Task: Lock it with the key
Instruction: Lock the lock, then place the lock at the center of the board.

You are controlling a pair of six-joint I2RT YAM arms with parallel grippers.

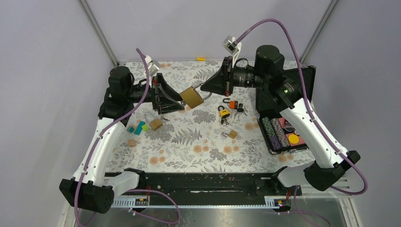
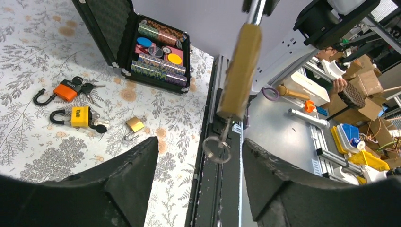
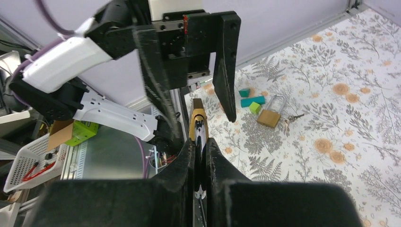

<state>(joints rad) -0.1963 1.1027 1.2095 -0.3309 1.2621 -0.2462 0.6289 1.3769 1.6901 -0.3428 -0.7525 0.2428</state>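
A large brass padlock [image 1: 191, 97] hangs in the air between my two arms. My right gripper [image 1: 206, 90] is shut on its steel shackle; in the right wrist view the brass padlock [image 3: 197, 124] shows edge-on just past the right gripper [image 3: 199, 141]. In the left wrist view the padlock [image 2: 241, 71] points down at me, with the key [image 2: 226, 130] stuck in its underside and a key ring [image 2: 217, 149] dangling from it. My left gripper [image 2: 199, 141] is open, its fingers either side of the ring without touching it.
On the floral table lie an orange padlock [image 1: 230, 103], a yellow padlock [image 1: 223, 113], a small brass padlock [image 1: 232, 134] and another brass padlock [image 1: 155, 124] beside coloured blocks [image 1: 139, 127]. An open black case [image 1: 281, 132] of chips sits at the right.
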